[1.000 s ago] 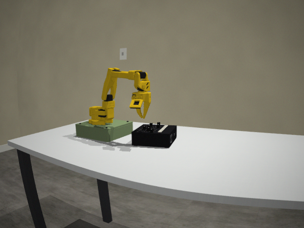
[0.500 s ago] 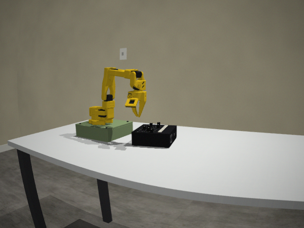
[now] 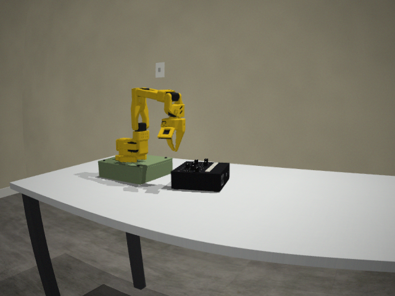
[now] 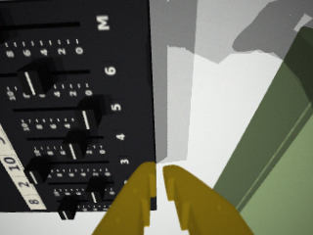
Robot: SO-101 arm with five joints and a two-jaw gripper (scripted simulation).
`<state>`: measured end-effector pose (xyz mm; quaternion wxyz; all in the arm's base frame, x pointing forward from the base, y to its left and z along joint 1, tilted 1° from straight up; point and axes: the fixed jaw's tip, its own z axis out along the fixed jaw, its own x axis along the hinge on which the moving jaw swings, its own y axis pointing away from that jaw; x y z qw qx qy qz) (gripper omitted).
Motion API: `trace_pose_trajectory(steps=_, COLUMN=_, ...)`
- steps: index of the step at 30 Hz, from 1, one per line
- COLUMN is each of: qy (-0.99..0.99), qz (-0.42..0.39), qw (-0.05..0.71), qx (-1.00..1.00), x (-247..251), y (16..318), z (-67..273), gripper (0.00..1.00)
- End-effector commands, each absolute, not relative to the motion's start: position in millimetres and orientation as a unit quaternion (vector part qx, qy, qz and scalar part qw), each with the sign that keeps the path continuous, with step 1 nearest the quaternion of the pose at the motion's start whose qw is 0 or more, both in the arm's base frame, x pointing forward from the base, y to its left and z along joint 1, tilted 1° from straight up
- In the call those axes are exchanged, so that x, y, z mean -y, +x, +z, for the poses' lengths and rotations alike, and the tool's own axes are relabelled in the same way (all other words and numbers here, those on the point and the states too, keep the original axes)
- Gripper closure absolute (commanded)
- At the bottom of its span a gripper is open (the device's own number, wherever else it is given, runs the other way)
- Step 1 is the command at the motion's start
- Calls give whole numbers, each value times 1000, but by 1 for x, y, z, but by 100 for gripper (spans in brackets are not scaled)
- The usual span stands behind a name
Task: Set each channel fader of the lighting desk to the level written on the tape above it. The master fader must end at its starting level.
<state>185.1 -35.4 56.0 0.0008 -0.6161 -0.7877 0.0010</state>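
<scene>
- On the white table, just beside the green base block, I see the black lighting desk; the two stand close, a narrow strip of table between them.
- In the wrist view the lighting desk fills the left half. Rows are labelled M, 6, 5, 4, 3 down its edge nearest the base block.
- The row 6 fader cap sits near the middle of its scale. The row 5 cap sits near the zero end, and the row 4 cap a little farther in. Lower caps are in full view, the row 3 cap near the high end.
- The tape strip runs along the far side of the panel; I read 10, 2 and 8 on it.
- The gripper has its fingers nearly closed with nothing between them. Its tips hang above the desk's edge near the row 3 label, touching no cap.
- From the exterior view, the gripper points down, well above the table, over the gap between base block and desk.
</scene>
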Motion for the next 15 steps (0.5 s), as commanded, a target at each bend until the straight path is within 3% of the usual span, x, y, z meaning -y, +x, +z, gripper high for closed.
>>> trace_pose_trajectory(steps=1, qy=-617, qz=-3, qw=-6, qx=787, x=36, y=184, z=57, gripper=100)
trace_pose_trajectory(steps=15, qy=-632, qz=-3, qw=-6, qx=775, x=42, y=182, z=57, gripper=100)
